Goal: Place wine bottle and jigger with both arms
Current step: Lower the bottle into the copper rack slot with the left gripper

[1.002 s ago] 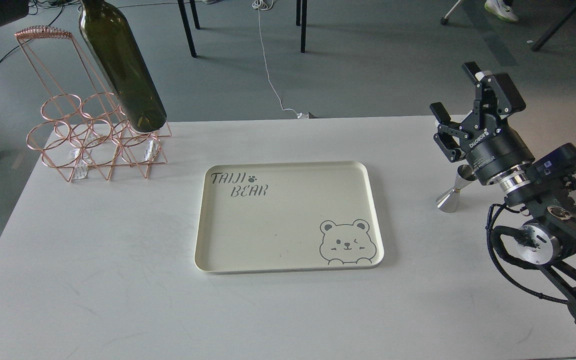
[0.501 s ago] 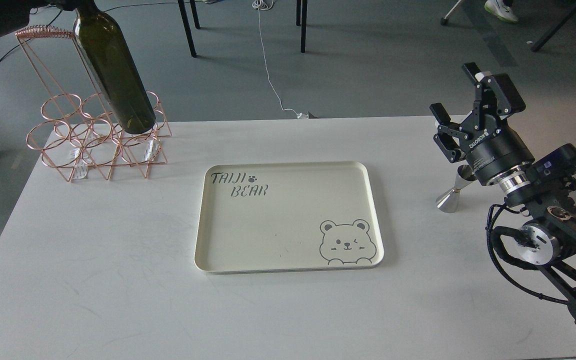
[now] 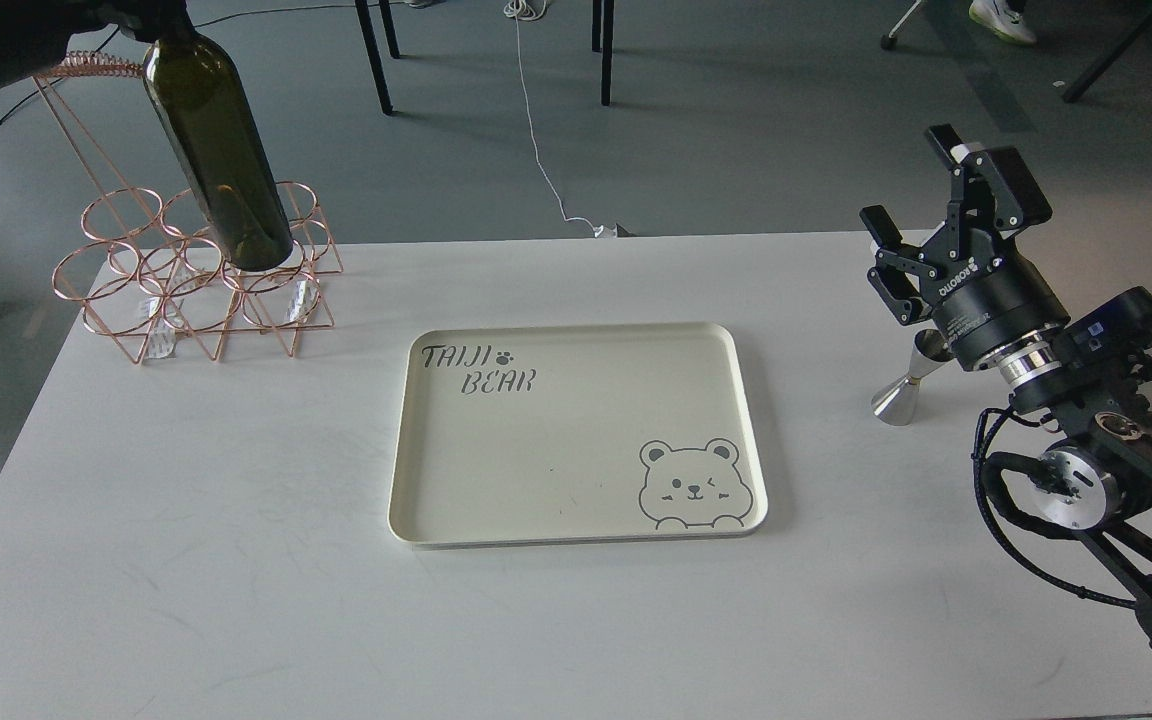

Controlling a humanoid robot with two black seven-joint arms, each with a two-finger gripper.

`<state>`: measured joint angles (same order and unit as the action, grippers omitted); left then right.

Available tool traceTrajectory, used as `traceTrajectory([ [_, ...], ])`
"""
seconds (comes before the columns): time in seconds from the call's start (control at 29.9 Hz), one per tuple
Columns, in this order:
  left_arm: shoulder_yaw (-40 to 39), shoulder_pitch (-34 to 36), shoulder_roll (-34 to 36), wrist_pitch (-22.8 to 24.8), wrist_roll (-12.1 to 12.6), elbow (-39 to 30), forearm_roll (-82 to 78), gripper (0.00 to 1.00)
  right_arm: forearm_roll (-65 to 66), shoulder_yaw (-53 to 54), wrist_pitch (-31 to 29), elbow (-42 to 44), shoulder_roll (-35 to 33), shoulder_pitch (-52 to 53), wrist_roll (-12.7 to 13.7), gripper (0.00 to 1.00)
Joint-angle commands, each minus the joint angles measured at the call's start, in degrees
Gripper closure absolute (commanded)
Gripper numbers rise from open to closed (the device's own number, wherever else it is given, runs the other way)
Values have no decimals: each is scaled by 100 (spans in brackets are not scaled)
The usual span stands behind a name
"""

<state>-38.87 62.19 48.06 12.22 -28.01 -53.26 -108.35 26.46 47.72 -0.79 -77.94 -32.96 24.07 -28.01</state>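
Observation:
The wine bottle (image 3: 216,150) is dark olive-green and hangs tilted over the copper wire rack (image 3: 186,270). Its base sits at the rack's upper rings, and its neck runs out of the top edge. My left gripper (image 3: 141,15) is at the top left edge, mostly cut off, and holds the bottle by the neck. The jigger (image 3: 904,388) is shiny steel and stands upright on the table at the right. My right gripper (image 3: 928,200) is open and empty, with its fingers pointing up and away. Its wrist hangs just above and right of the jigger and hides the jigger's top.
A cream tray (image 3: 416,500) with a bear drawing and "TAIJI BEAR" lettering lies at the middle of the white table (image 3: 186,560). The rack stands at the table's back left corner. Chair legs (image 3: 376,50) and a white cable (image 3: 536,130) are on the floor beyond the table.
The bottle has moved left and down and stands more upright, with its base now lower at the rack's rings. The right arm and the jigger have not moved.

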Motion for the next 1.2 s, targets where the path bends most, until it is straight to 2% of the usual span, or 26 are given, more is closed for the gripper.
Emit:
traceTrajectory([
  [0.0, 2, 3, 2, 17, 1, -36, 7, 87, -1, -8, 0, 7, 0, 1, 1, 2],
  [1.17, 195, -32, -24, 105, 1, -71, 16, 85, 43, -8, 0, -2, 0, -34, 1, 1],
])
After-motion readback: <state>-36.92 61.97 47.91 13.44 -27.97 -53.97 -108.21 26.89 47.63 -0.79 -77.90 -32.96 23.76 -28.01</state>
